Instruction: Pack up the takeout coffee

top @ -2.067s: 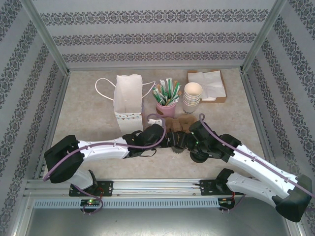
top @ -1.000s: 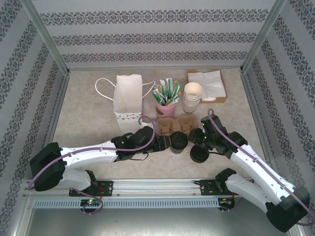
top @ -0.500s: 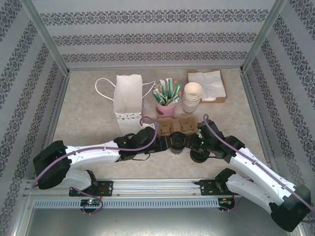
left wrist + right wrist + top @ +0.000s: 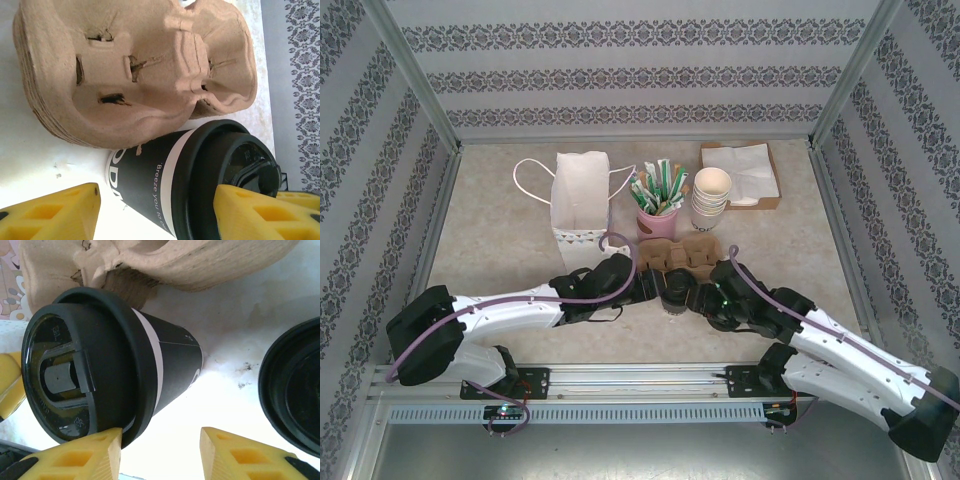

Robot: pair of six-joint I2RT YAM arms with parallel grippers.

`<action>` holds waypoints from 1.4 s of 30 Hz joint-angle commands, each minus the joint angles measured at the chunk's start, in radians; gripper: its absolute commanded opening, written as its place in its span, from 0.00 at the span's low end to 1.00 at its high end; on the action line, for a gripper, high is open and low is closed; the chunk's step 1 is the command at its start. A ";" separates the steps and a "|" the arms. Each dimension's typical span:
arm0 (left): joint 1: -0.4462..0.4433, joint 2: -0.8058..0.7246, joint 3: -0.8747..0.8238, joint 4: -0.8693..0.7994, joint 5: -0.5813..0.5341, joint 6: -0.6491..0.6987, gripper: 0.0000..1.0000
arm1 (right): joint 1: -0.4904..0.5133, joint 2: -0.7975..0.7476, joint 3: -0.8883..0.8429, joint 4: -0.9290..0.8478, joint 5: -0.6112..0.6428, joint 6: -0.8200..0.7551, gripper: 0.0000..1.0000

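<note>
Patterned walls enclosed the counter (image 4: 490,250), where the takeout coffee (image 4: 100,370) stood between the left tool's (image 4: 156,200) spread jaws and just beside the open right tool (image 4: 160,440), seemingly steadied for seating in the adjoining carrier (image 4: 130,65).

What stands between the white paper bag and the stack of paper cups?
A pink cup holding green-wrapped sticks stands there, seen in the top external view.
</note>
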 commanded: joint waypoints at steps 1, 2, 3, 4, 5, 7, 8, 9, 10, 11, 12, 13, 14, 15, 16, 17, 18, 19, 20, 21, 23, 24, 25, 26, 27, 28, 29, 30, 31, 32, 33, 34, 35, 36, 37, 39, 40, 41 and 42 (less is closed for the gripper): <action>0.012 -0.007 0.002 0.005 0.002 0.030 0.64 | 0.038 0.017 -0.008 0.055 0.026 0.038 0.46; 0.014 -0.010 0.000 0.004 0.001 0.032 0.64 | 0.046 0.025 -0.001 0.061 0.029 0.039 0.47; 0.017 -0.011 -0.002 0.000 0.000 0.032 0.64 | 0.054 0.032 0.008 0.061 0.032 0.037 0.47; 0.018 -0.013 -0.001 -0.003 0.000 0.033 0.64 | 0.060 0.036 0.016 0.058 0.035 0.035 0.48; 0.019 -0.017 -0.002 -0.007 0.001 0.034 0.64 | 0.064 0.037 0.027 0.048 0.039 0.030 0.49; 0.020 -0.022 -0.003 -0.010 0.001 0.037 0.65 | 0.069 0.026 0.037 0.032 0.050 0.025 0.51; 0.020 -0.024 -0.004 -0.008 0.005 0.039 0.65 | 0.070 0.016 0.035 0.028 0.055 0.023 0.52; 0.020 -0.022 -0.002 -0.008 0.009 0.040 0.65 | 0.069 0.004 0.033 0.024 0.058 0.023 0.53; 0.020 -0.021 -0.001 -0.009 0.011 0.044 0.65 | 0.070 -0.006 0.031 0.021 0.062 0.021 0.54; 0.020 -0.019 0.000 -0.008 0.016 0.046 0.65 | 0.070 -0.017 0.031 0.018 0.065 0.016 0.55; 0.020 -0.017 0.000 -0.009 0.017 0.047 0.65 | 0.069 -0.026 0.033 0.014 0.070 0.013 0.55; 0.020 -0.017 0.001 -0.010 0.020 0.048 0.65 | 0.069 -0.035 0.039 0.010 0.077 0.001 0.56; 0.022 -0.019 0.001 -0.012 0.022 0.051 0.65 | 0.069 -0.043 0.047 0.000 0.090 -0.014 0.57; 0.022 -0.022 0.002 -0.017 0.020 0.054 0.64 | 0.068 -0.048 0.061 -0.016 0.108 -0.026 0.57; 0.022 -0.024 0.003 -0.020 0.016 0.057 0.64 | 0.066 -0.050 0.074 -0.029 0.121 -0.039 0.57; 0.022 -0.025 0.003 -0.021 0.013 0.063 0.64 | 0.057 -0.051 0.088 -0.040 0.128 -0.057 0.57; 0.022 -0.024 0.003 -0.021 0.013 0.064 0.64 | 0.045 -0.051 0.100 -0.044 0.125 -0.075 0.57; 0.022 -0.025 0.005 -0.021 0.016 0.064 0.64 | 0.030 -0.048 0.108 -0.045 0.115 -0.088 0.57; 0.022 -0.024 0.006 -0.020 0.023 0.065 0.64 | 0.011 -0.045 0.115 -0.044 0.104 -0.100 0.57; 0.023 -0.022 0.007 -0.022 0.029 0.066 0.64 | -0.011 -0.042 0.118 -0.041 0.090 -0.111 0.56; 0.023 -0.021 0.010 -0.019 0.042 0.065 0.63 | -0.060 -0.026 0.123 -0.028 0.050 -0.131 0.52; 0.023 -0.025 0.012 -0.016 0.050 0.065 0.63 | -0.085 -0.014 0.124 -0.014 0.023 -0.148 0.50; 0.023 -0.025 0.013 -0.013 0.055 0.065 0.63 | -0.100 -0.002 0.126 -0.006 0.008 -0.158 0.48; 0.022 -0.030 0.015 -0.008 0.061 0.065 0.63 | -0.111 0.014 0.132 -0.002 0.000 -0.169 0.48; 0.024 -0.032 0.017 -0.005 0.065 0.067 0.63 | -0.117 0.030 0.134 0.002 -0.011 -0.183 0.47; 0.023 -0.035 0.018 -0.001 0.068 0.068 0.63 | -0.117 0.042 0.139 0.007 -0.020 -0.195 0.46; 0.023 -0.036 0.018 0.002 0.073 0.068 0.63 | -0.117 0.057 0.145 0.009 -0.025 -0.205 0.45; 0.023 -0.035 0.017 0.003 0.075 0.067 0.63 | -0.118 0.067 0.146 0.012 -0.035 -0.211 0.44; 0.023 -0.035 0.015 0.003 0.076 0.065 0.63 | -0.119 0.072 0.144 0.019 -0.044 -0.215 0.43; 0.023 -0.032 0.011 0.009 0.078 0.062 0.62 | -0.118 0.075 0.138 0.023 -0.047 -0.217 0.43; 0.022 -0.030 0.008 0.013 0.079 0.059 0.61 | -0.118 0.074 0.130 0.030 -0.049 -0.215 0.43; 0.023 -0.028 0.006 0.012 0.077 0.058 0.61 | -0.118 0.073 0.124 0.036 -0.051 -0.214 0.42; 0.022 -0.026 0.005 0.012 0.078 0.057 0.60 | -0.118 0.070 0.116 0.042 -0.054 -0.212 0.41; 0.023 -0.023 0.003 0.011 0.078 0.055 0.60 | -0.117 0.066 0.111 0.048 -0.056 -0.209 0.41; 0.023 -0.023 0.003 0.010 0.077 0.054 0.59 | -0.117 0.062 0.108 0.049 -0.057 -0.206 0.40; 0.023 -0.018 0.002 0.009 0.076 0.051 0.57 | -0.117 0.053 0.099 0.055 -0.059 -0.202 0.38; 0.023 -0.017 0.002 0.009 0.076 0.052 0.56 | -0.117 0.050 0.096 0.056 -0.059 -0.199 0.38; 0.023 -0.015 0.002 0.009 0.077 0.054 0.54 | -0.117 0.050 0.092 0.057 -0.057 -0.199 0.37; 0.023 -0.012 0.004 0.004 0.077 0.055 0.53 | -0.119 0.049 0.087 0.057 -0.056 -0.198 0.36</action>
